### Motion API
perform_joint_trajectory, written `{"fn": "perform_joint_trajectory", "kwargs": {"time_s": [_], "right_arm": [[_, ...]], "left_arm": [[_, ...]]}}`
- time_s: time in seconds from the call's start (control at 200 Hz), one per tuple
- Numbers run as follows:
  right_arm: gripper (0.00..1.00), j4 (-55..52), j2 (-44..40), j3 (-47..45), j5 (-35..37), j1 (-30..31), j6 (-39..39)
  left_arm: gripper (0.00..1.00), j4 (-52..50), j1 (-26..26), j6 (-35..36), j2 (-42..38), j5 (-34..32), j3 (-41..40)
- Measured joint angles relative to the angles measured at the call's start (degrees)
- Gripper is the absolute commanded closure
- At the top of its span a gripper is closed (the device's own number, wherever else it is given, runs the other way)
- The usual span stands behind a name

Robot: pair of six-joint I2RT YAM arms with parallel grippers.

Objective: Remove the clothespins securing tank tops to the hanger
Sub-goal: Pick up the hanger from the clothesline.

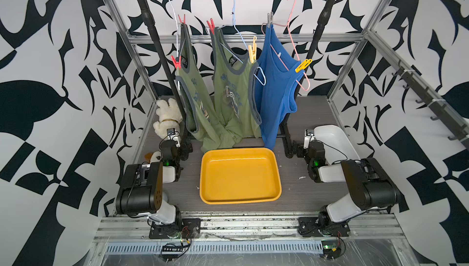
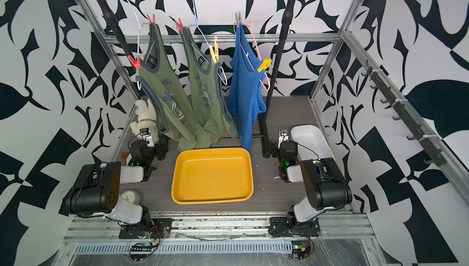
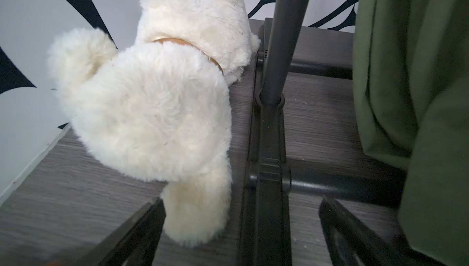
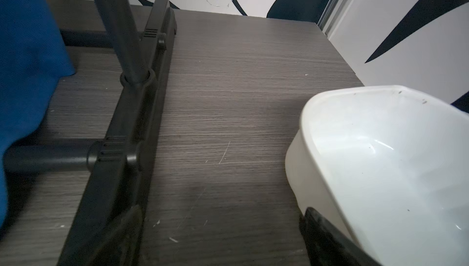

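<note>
Counted: three tank tops (image 1: 229, 84), chest print unreadable; six clothespins (image 1: 176, 62): three red, two yellow, one grey. Yellow tray (image 1: 239, 202) at 6 o'clock from them. Released, empty: left hand (image 3: 241, 201), right hand (image 4: 219, 211).

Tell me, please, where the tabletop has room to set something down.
Bare wood-grain tabletop lies between the black rack foot and the white plastic tub, and beside the yellow rectangular tray. Crowded: around the fluffy white plush toy and under the olive-green tank tops.

Twin overhead views; low wrist close-ups
</note>
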Motion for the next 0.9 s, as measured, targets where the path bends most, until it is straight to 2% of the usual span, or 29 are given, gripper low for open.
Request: {"fn": "perform_joint_trajectory", "kwargs": {"time_s": [0.515, 0.72, 0.795, 0.9], "right_arm": [[0.01, 0.00, 0.00, 0.00, 0.00, 0.00, -0.22], [0.10, -1.92, -0.31, 0.66, 0.98, 0.00, -0.13], [0.16, -9.11, -2.45, 3.39, 2.40, 0.00, 0.15], [0.28, -19.98, -6.05, 10.60, 4.11, 0.00, 1.75]], "left_arm": [[0.01, 0.00, 0.00, 0.00, 0.00, 0.00, 0.00], [0.01, 0.46, 0.00, 0.11, -0.09, 0.31, 0.00], [0.01, -1.77, 0.00, 0.42, -2.10, 1.18, 0.11], [0.01, -12.07, 0.00, 0.96, -7.34, 2.43, 4.44]]}}
